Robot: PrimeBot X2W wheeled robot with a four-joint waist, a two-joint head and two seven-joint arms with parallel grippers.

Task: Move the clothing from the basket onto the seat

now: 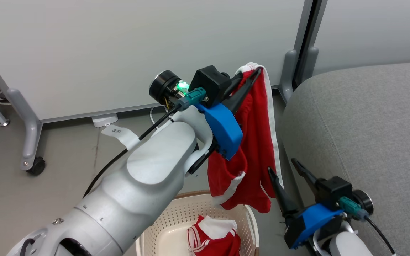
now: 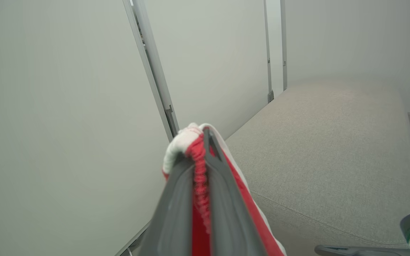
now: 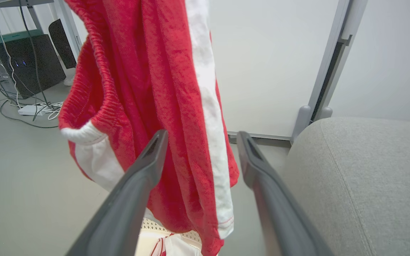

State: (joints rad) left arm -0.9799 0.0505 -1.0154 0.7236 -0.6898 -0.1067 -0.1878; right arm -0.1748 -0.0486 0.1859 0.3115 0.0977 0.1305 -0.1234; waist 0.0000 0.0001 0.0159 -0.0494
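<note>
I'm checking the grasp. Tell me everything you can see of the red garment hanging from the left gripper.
The hanging garment is soft red fabric with a white side stripe, white trim and a gathered elastic band. The left gripper, shut on its bunched top edge, holds it limp above the basket, beside the seat but apart from it. The right gripper is open near its lower hem.

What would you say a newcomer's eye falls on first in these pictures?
The hanging red garment, dangling from the shut left gripper above the basket, grabs attention first. Next, the open right gripper poised beside its lower edge, with the grey seat on the right. A second red garment lies in the basket.
</note>
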